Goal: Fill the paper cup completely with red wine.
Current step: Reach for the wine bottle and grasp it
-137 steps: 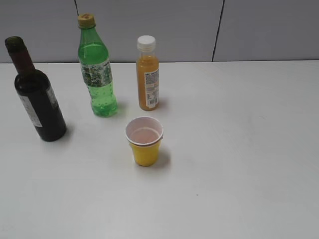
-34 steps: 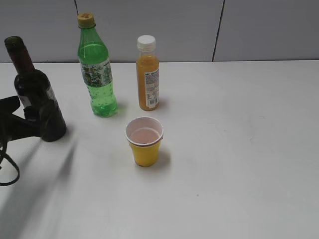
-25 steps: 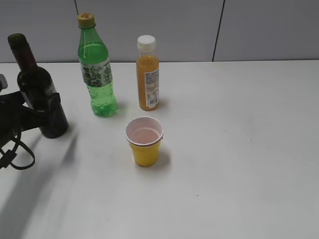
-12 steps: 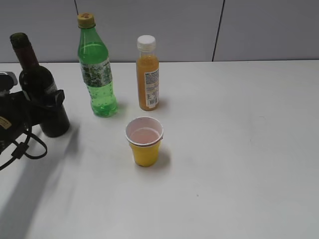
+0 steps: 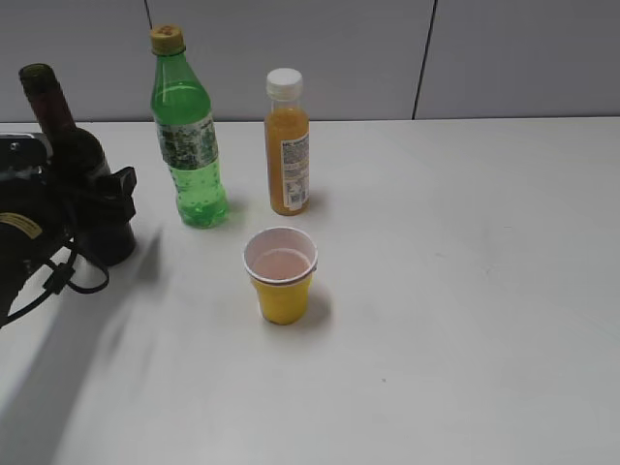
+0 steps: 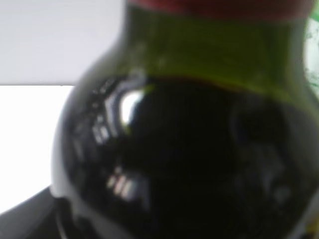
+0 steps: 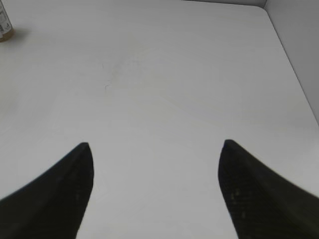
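The yellow paper cup [image 5: 282,281] stands upright near the table's middle; its white inside looks faintly pink at the bottom. The dark wine bottle [image 5: 60,131] stands at the left, open-necked, with my left gripper [image 5: 105,199] open round its lower body. In the left wrist view the bottle [image 6: 189,149] fills the frame, with dark red wine up to its shoulder, and the jaws are hidden behind it. My right gripper [image 7: 154,149] is open and empty over bare table; it is out of the exterior view.
A green soda bottle [image 5: 189,145] and an orange juice bottle [image 5: 288,145] stand behind the cup, between it and the grey wall. The juice bottle's base [image 7: 4,25] shows at the top left of the right wrist view. The table's right edge [image 7: 291,64] runs close by.
My left arm came in from the left and reached the wine bottle. The bottle has shifted slightly right and back with it. The cup and other bottles have not moved.
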Robot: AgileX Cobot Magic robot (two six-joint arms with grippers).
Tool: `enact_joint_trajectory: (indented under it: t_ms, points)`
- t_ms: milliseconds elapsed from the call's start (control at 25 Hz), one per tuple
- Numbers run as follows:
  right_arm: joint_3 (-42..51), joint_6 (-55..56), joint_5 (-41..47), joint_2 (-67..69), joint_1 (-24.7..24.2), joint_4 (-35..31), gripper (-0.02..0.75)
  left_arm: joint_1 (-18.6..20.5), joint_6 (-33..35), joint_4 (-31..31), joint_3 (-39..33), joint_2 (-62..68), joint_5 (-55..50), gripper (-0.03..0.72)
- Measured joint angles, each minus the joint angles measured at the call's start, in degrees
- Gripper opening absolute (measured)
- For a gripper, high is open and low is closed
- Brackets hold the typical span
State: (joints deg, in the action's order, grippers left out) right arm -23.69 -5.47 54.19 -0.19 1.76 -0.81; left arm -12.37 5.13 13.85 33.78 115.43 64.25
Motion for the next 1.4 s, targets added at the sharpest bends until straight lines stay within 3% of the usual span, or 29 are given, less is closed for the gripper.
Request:
enact_joint_trajectory:
  t_ms: [160, 360, 1160, 1400]
  points:
    - [0.0, 0.0, 0.0, 0.0, 0.0, 0.0, 0.589, 0.0, 0.0, 0.3, 0.2, 0.0, 0.0, 0.646]
    - [0.0, 0.0, 0.0, 0.0, 0.0, 0.0, 0.589, 0.0, 0.0, 0.4, 0.2, 0.0, 0.0, 0.562]
    - [0.0, 0.0, 0.0, 0.0, 0.0, 0.0, 0.589, 0.0, 0.2, 0.1, 0.3, 0.1, 0.0, 0.561]
    - [0.0, 0.0, 0.0, 0.0, 0.0, 0.0, 0.589, 0.0, 0.1, -0.5, -3.7, -1.4, 2.4, 0.561]
